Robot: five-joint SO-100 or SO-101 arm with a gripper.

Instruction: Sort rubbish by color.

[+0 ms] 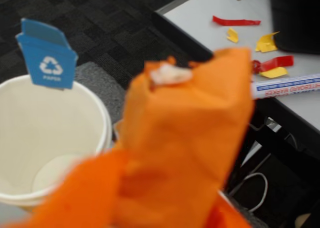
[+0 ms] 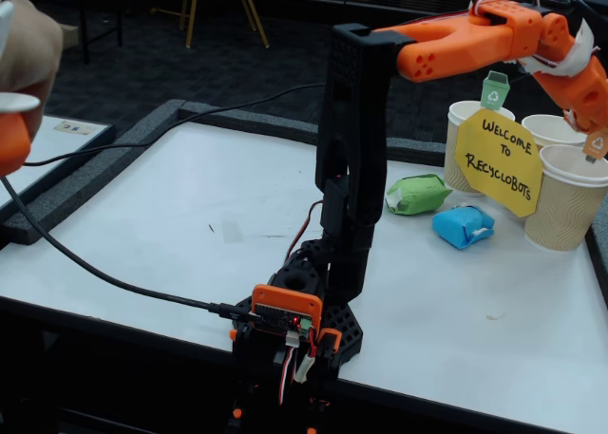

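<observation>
The orange lump (image 1: 190,118) fills the middle of the wrist view, blurred and very close, with a white patch at its top. My gripper (image 1: 165,198) is shut on it; its orange fingers show along the bottom edge. In the fixed view my gripper (image 2: 591,102) is high at the right edge, over the paper cups, and the orange lump cannot be made out there. The green lump (image 2: 416,194) and the blue lump (image 2: 463,226) lie on the white table in front of the cups, apart from the gripper.
A cup with a blue recycling tag (image 1: 47,56) stands open just left of the held lump (image 1: 55,133). In the fixed view, three tan cups (image 2: 570,201) stand behind a yellow sign (image 2: 499,160). A marker (image 1: 285,86) and paper scraps lie on a grey desk beyond.
</observation>
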